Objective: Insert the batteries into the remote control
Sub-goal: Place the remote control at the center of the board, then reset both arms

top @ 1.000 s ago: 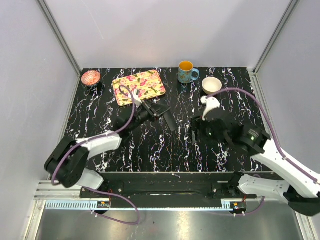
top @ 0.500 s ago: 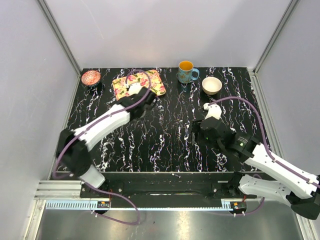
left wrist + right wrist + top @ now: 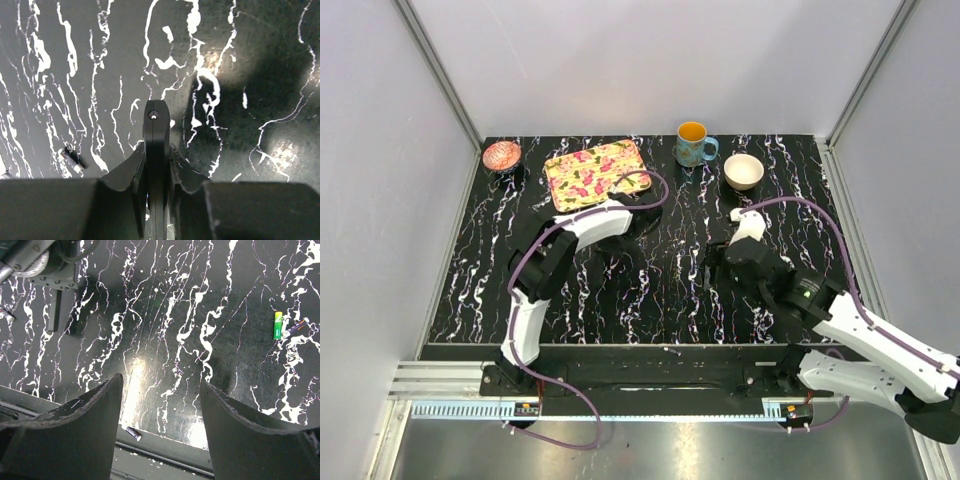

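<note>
Loading has hardly begun, as far as the views show. The left end effector is pressed together on the slim, flat black plastic remote control. The remote shows edge-on between the fingers and is held down at the black desk veined with white marbling. Seen from that angle its battery bay is hidden, so I cannot tell whether the cover is off or whether any cell already sits inside.

Several cells plainly lie loose. A slim cylindrical green and yellow battery rests on the desk at the right of the right wrist view. A thinner purple battery lies tilted just beside it. A short dark battery lies on the ledge past the desk's near edge, close under the right end effector. Another small battery lies on the desk to the lower left of the held remote in the left wrist view.

The right end effector is spread wide and carries nothing. It hangs over the desk, well apart from the green and yellow battery and its neighbour.

My judgement is that securing the remote is the only part done. The rest is left: the free end effector has to pick up a cell, bring it to the remote and seat it in the bay, then do the same for the others
</note>
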{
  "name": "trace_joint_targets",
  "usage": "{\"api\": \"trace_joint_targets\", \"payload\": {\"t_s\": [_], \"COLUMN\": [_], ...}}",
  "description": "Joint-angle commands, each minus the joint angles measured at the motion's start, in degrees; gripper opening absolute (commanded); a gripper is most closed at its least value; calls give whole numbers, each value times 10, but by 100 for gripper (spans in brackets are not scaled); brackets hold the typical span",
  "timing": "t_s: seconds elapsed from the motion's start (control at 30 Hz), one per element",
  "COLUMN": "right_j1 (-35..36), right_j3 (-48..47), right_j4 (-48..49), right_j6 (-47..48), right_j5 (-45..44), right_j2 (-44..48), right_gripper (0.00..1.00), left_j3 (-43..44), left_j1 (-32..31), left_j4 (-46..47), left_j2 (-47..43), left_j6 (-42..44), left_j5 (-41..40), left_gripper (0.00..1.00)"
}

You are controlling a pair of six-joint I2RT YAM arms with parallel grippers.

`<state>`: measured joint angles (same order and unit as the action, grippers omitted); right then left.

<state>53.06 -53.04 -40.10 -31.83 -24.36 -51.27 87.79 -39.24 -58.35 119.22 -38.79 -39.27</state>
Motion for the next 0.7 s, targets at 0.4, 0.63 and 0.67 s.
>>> {"api": "trace_joint_targets", "payload": {"t_s": [0.4,0.63,0.67], "right_j1": [-2,-2,-2], "right_j3": [11,41,45], "right_j4": [-4,5,8], "right_j6": [-6,-9,-6], "right_j5": [-24,-45,-48], "right_j2": [53,76,78], "right_gripper": [71,72,72], "left_j3": [9,-193,-221], "left_j1": [-9,21,40], "left_j4": [87,226,265], "left_j2": [-57,-362,-434], "left_j6": [56,43,39], "left_j5": [73,167,184], "left_gripper": [75,90,96]}}
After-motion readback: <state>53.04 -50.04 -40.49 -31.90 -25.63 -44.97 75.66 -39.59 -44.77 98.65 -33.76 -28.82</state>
